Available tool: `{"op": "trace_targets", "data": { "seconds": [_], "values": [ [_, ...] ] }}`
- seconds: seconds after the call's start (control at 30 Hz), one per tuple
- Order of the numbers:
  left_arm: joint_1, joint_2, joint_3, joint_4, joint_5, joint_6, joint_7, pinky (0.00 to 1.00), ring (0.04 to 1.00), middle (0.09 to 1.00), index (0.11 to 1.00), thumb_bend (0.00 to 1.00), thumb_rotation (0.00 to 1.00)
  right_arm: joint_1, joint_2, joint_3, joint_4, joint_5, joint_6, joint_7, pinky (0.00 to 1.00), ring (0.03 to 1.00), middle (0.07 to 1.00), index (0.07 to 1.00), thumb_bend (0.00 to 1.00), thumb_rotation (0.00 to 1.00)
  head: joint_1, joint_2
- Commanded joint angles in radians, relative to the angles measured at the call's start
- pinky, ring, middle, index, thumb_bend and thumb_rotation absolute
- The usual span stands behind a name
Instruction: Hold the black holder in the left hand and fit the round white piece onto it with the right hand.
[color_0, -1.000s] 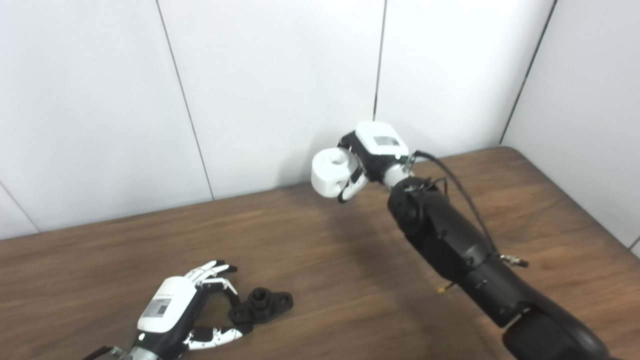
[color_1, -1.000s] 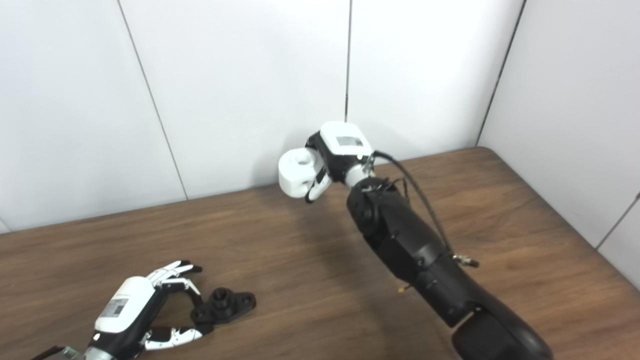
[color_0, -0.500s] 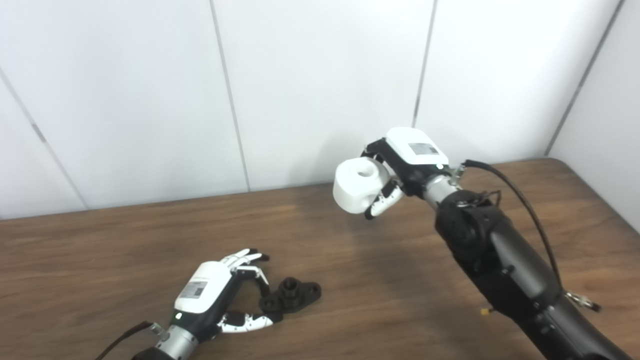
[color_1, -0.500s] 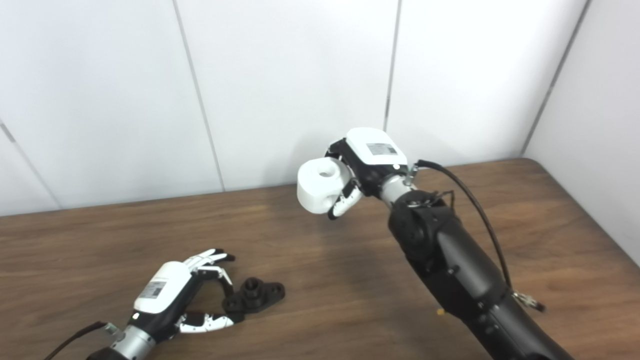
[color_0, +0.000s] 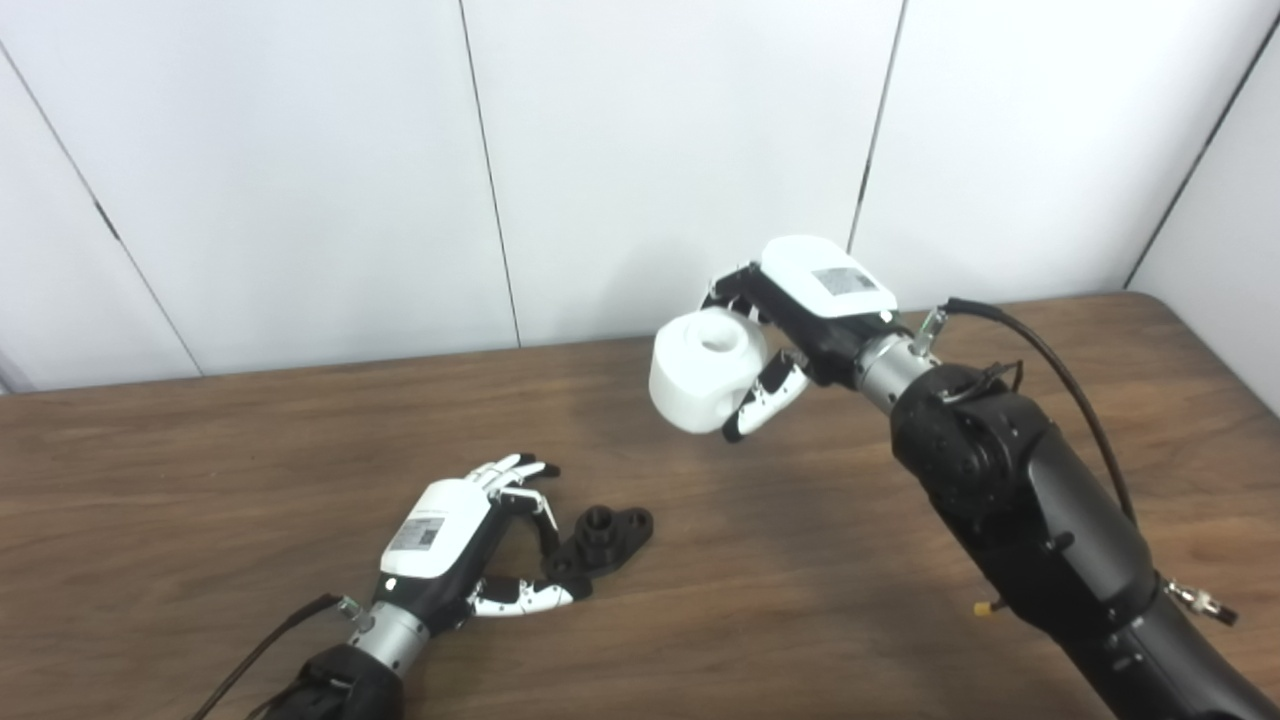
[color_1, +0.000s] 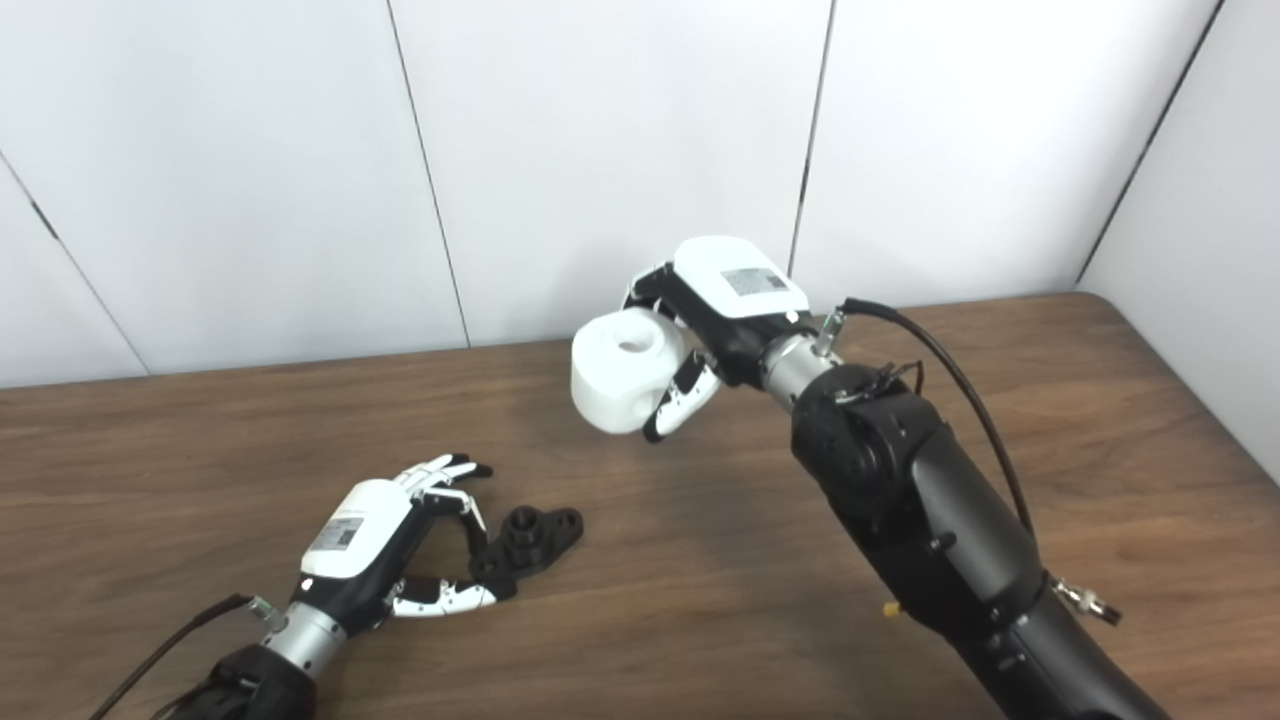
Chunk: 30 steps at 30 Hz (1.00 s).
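On the wooden table (color_0: 200, 450), down at about seven o'clock in my view, I see my left hand (color_0: 450, 540) resting low with its palm side turned toward the black holder (color_0: 600, 538). Its fingers (color_0: 520, 470) arch over the near end of the holder and the thumb (color_0: 525, 597) reaches along the table just below it. I can see the fingers are spread rather than curled tight, and they look to be touching or almost touching the holder's near lobe, but I cannot tell whether they have any real hold on it. That holder lies flat on the wood, its short round post pointing up and a hole visible in the far lobe, at roughly three o'clock from the hand.

Up near the centre of my view, toward one o'clock from the holder and well apart from it, my right hand (color_1: 715, 300) hangs above the table with the round white piece (color_1: 625, 370) wrapped in its fingers. I see the thumb (color_1: 678, 400) pressed against the near side of the piece. A round recess in its top face points upward. White wall panels (color_0: 300, 150) stand behind the table's far edge
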Motion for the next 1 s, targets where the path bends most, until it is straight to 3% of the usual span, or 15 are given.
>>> {"op": "trace_targets", "data": {
  "seconds": [0.0, 0.27, 0.4, 0.6, 0.97],
  "values": [
    [0.051, 0.0, -0.06, 0.051, 0.063, 0.052, -0.113, 0.92, 0.922, 0.857, 0.487, 0.52, 0.05, -0.033, 0.008, -0.011, -0.046, -0.006, -0.022, -0.004, 0.55, 0.629, 0.649, 0.479, 0.52, 0.13, 0.002, 0.002],
    [0.052, -0.005, -0.064, 0.042, 0.062, 0.072, -0.115, 0.91, 0.921, 0.871, 0.489, 0.52, 0.06, -0.003, 0.054, -0.004, -0.052, -0.004, -0.043, 0.002, 0.58, 0.649, 0.658, 0.48, 0.52, 0.13, 0.01, 0.005],
    [0.05, -0.004, -0.067, 0.035, 0.062, 0.082, -0.115, 0.91, 0.923, 0.886, 0.491, 0.52, 0.06, 0.007, 0.076, -0.002, -0.041, -0.005, -0.055, -0.002, 0.65, 0.687, 0.658, 0.48, 0.52, 0.13, 0.015, 0.009],
    [0.045, -0.002, -0.072, 0.035, 0.057, 0.092, -0.121, 0.92, 0.923, 0.888, 0.492, 0.52, 0.06, 0.017, 0.11, 0.004, 0.006, -0.015, -0.089, -0.032, 0.61, 0.664, 0.654, 0.48, 0.52, 0.13, 0.016, 0.009],
    [0.042, -0.002, -0.076, 0.034, 0.054, 0.09, -0.118, 0.92, 0.92, 0.885, 0.491, 0.52, 0.06, 0.019, 0.175, 0.029, 0.092, -0.044, -0.085, -0.052, 0.61, 0.654, 0.653, 0.481, 0.52, 0.13, 0.025, 0.014]
  ]
}}
